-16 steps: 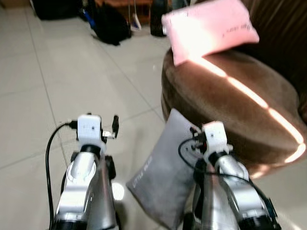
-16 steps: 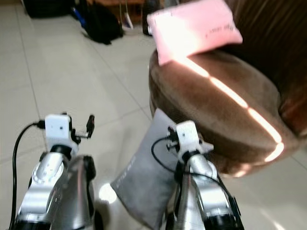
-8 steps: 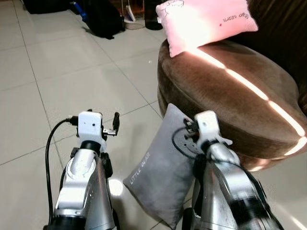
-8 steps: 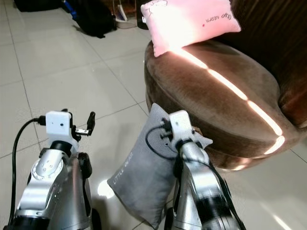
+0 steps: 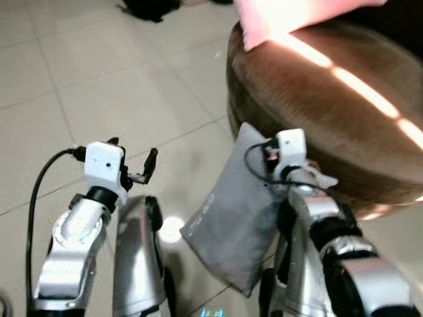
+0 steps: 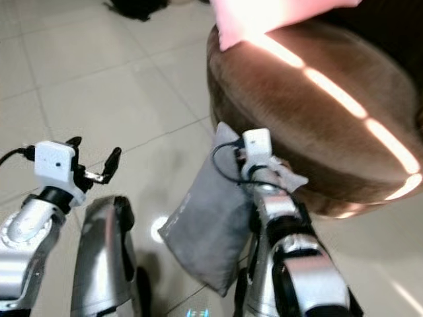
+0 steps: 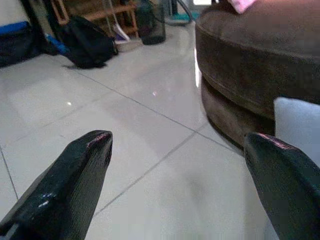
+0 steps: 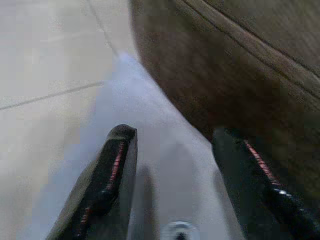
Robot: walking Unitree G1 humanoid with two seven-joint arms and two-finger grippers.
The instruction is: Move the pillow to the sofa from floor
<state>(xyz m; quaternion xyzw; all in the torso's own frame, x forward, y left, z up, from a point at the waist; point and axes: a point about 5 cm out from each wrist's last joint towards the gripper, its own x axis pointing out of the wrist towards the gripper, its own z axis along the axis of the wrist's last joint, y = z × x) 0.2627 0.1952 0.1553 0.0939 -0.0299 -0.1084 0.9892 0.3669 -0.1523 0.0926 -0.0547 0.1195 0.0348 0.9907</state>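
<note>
One grey pillow [image 5: 232, 218] stands tilted on the tiled floor [image 5: 99, 86], leaning against the near side of the one brown sofa [image 5: 330, 99], on whose far edge lies one pink pillow [image 5: 277, 16]. The right gripper [image 8: 175, 165] is right at the grey pillow beside the sofa, its two fingers [image 8: 112, 170] spread wide over the fabric and holding nothing. The left gripper [image 7: 180, 170] hovers over the floor to the left of the pillow, its two fingers [image 7: 75, 175] wide apart and empty, with one black bag [image 7: 87, 45] far off on the floor.
</note>
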